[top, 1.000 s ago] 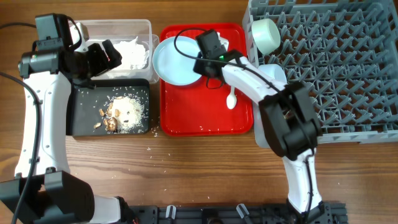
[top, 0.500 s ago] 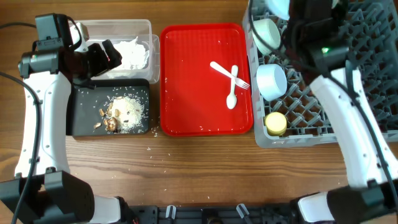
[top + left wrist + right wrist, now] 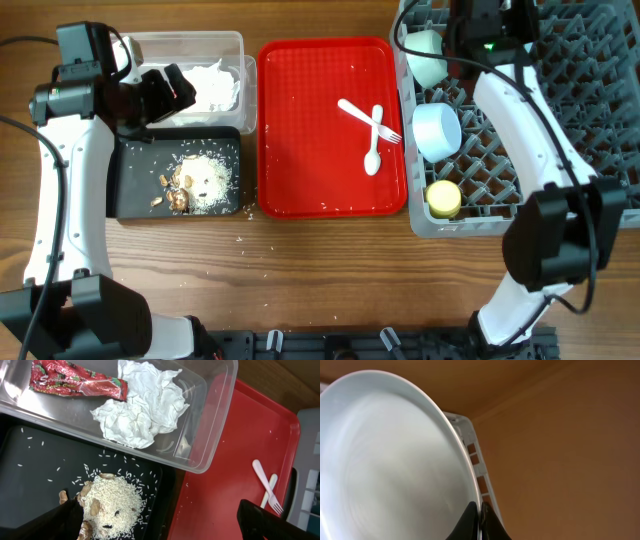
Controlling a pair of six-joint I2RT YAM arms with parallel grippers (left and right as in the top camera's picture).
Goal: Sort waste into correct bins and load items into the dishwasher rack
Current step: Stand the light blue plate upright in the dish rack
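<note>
My right gripper (image 3: 479, 521) is shut on the rim of the pale blue plate (image 3: 390, 460) and holds it on edge over the middle of the far side of the grey dishwasher rack (image 3: 590, 120). The rack holds the pale green bowl (image 3: 425, 55), the pale blue bowl (image 3: 437, 130) and the yellow cup (image 3: 443, 198). The white fork (image 3: 372, 120) and spoon (image 3: 372, 155) lie crossed on the red tray (image 3: 300, 150). My left gripper (image 3: 165, 525) is open and empty above the clear tub. The black tray (image 3: 30, 475) holds the food scraps (image 3: 112, 505). The clear tub (image 3: 215, 425) holds the red wrapper (image 3: 75, 382) and the tissue (image 3: 140, 410).
A few loose crumbs (image 3: 240, 240) lie on the wooden table in front of the black tray. The rack's upright pegs fill its right half. The right arm (image 3: 520, 100) stretches over the rack's middle.
My right gripper lifted the plate off the red tray and carried it right to the middle of the rack's far side, uncovering the fork and spoon. The left arm has not moved.
</note>
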